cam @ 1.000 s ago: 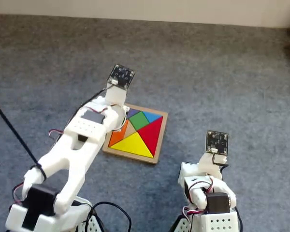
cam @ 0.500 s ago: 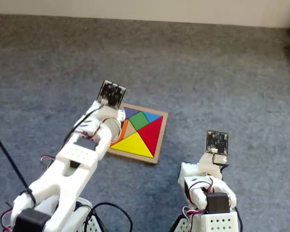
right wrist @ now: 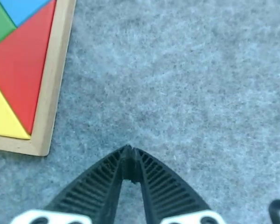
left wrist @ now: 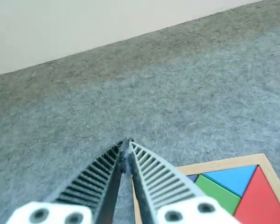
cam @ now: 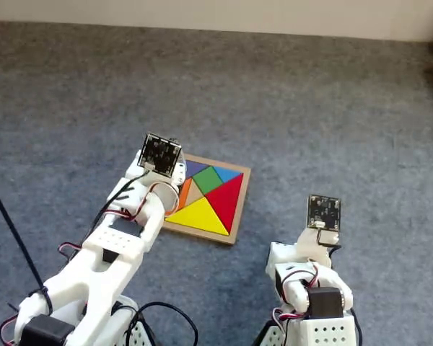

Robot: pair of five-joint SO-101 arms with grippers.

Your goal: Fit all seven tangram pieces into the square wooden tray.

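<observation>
The square wooden tray (cam: 240, 205) lies on the grey carpet with coloured pieces set in it: yellow (cam: 198, 214), red (cam: 229, 198), green (cam: 208, 180), blue (cam: 228, 175), purple (cam: 197, 169), orange (cam: 181, 196) and tan (cam: 194, 193). My left arm (cam: 141, 209) hangs over the tray's left edge and hides part of it. The left gripper (left wrist: 127, 144) is shut and empty above bare carpet, with the tray's corner (left wrist: 214, 164) beside it. Off to the right of the tray (right wrist: 56, 88), my right gripper (right wrist: 127, 151) is shut and empty over carpet.
Grey carpet (cam: 332, 108) surrounds the tray on all sides. A pale wall (left wrist: 84, 28) bounds the carpet at the far side. The right arm (cam: 310, 288) sits folded near its base at the front right.
The left arm has risen a little and barely moved sideways. The right arm and the tray have not moved.
</observation>
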